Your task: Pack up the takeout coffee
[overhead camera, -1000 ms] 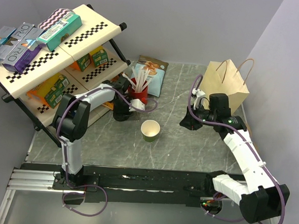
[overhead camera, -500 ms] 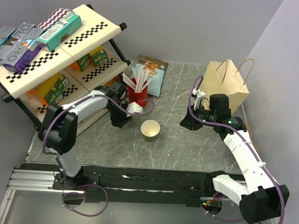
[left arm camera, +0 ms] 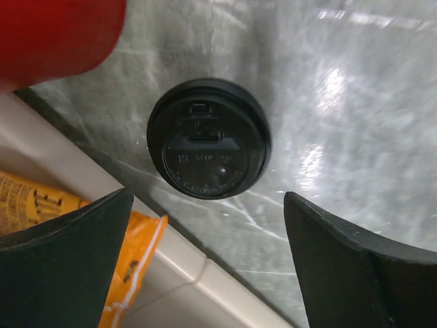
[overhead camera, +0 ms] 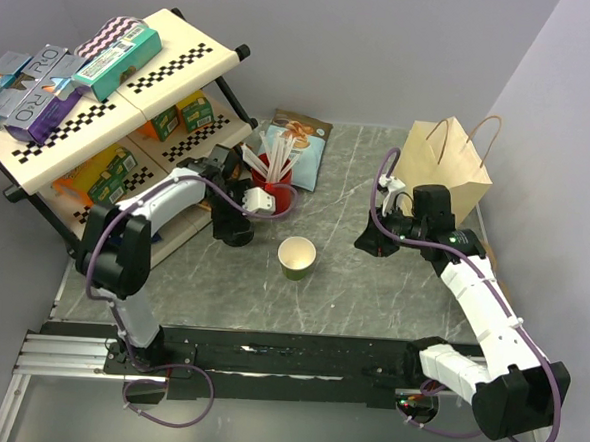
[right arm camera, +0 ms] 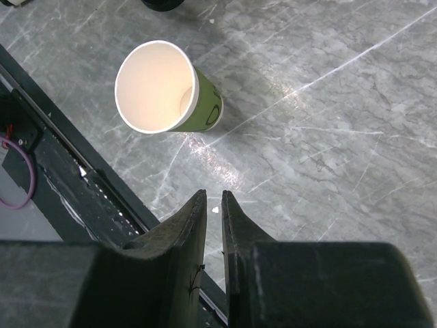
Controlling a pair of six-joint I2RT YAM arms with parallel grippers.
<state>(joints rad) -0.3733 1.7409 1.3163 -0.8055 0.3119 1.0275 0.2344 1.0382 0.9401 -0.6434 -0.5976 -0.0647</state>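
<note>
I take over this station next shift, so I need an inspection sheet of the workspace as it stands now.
Surface: grey marbled table, some glare patches.
Job's things: green paper cup upright, unlidded, empty; black lid flat on the table beside the shelf rack.
Clutter: red cup of white stirrers; snack pouch lying flat; brown paper bag upright; boxes on the rack.
Pincers: left pincer open above the lid; right pincer nearly shut, empty, off to the right of the cup.
Cables: purple cables looping along both arms.
Surroundings: plain grey walls; nothing else seen.
</note>
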